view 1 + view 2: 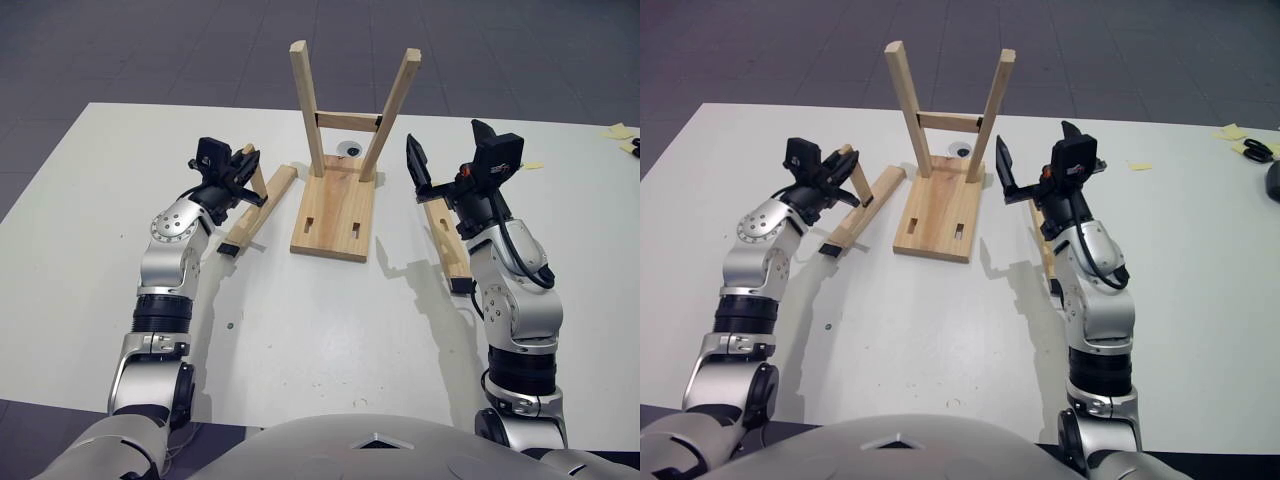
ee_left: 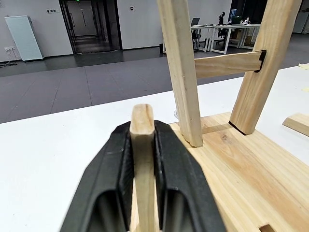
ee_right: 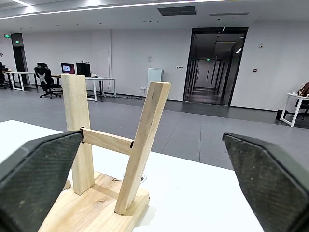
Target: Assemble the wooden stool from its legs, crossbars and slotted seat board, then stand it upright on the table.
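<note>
Left of the seat board [image 1: 335,228], left pincer [image 1: 245,175] clamps a crossbar [image 2: 143,116]; right pincer [image 1: 446,143] hovers raised, spread wide
</note>
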